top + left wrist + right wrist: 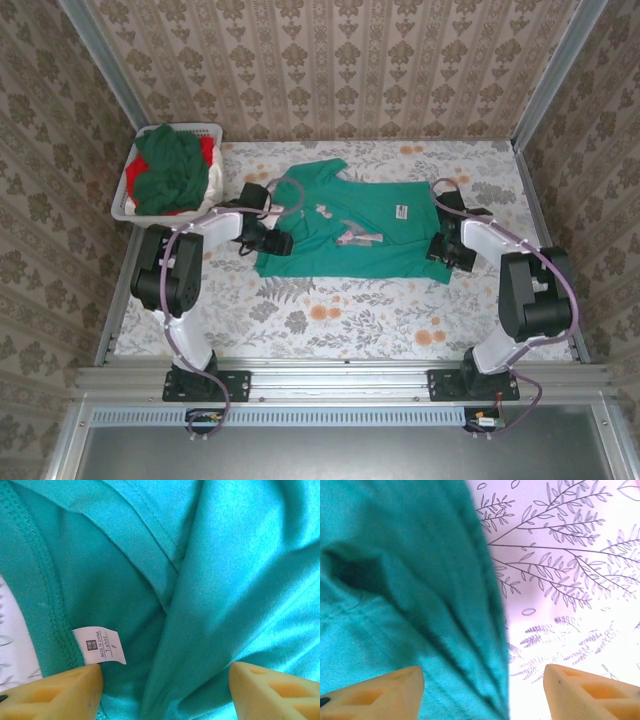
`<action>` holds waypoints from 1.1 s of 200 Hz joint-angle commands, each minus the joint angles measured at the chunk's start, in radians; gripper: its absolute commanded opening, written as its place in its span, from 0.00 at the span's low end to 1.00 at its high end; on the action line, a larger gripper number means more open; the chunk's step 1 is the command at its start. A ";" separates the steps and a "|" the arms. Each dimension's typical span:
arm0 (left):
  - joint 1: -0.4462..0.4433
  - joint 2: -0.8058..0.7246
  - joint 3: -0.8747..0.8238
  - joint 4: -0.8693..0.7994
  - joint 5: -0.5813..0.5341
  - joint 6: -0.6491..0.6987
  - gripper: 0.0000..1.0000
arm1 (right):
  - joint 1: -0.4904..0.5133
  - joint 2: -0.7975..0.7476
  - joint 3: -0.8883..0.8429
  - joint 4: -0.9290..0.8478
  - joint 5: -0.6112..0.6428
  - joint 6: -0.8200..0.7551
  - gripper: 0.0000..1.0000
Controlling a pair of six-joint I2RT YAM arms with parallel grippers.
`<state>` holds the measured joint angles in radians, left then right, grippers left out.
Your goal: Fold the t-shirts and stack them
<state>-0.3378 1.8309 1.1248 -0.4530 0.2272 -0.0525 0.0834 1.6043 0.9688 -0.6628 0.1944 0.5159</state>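
Observation:
A teal-green t-shirt (330, 205) lies spread across the middle of the flowered table (330, 312), with a pinkish print (357, 237) and a white label (401, 211) showing. At the shirt's left edge my left gripper (281, 243) is open. In the left wrist view its yellow fingers (60, 695) stand wide apart, with a raised fold of teal cloth (210, 610) and a small white tag (99, 645) between them. My right gripper (441, 251) is at the shirt's right side, open. Its fingers (380, 692) straddle the edge of the teal cloth (410, 605), one over cloth, one over bare table.
A white slatted basket (122, 205) sits at the table's back left corner and holds a dark green shirt (175, 165) and a red one (207, 150). Metal frame rails and patterned walls close in the table. Bare tablecloth lies in front of the teal shirt.

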 commanded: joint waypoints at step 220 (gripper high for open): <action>0.088 -0.017 -0.022 -0.129 -0.081 0.047 0.72 | 0.113 0.081 -0.042 -0.044 -0.034 0.053 0.49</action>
<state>-0.2790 1.8194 1.1175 -0.5053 0.1970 -0.0299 0.2802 1.6875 0.9661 -0.6445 0.1410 0.5762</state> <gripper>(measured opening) 0.717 0.488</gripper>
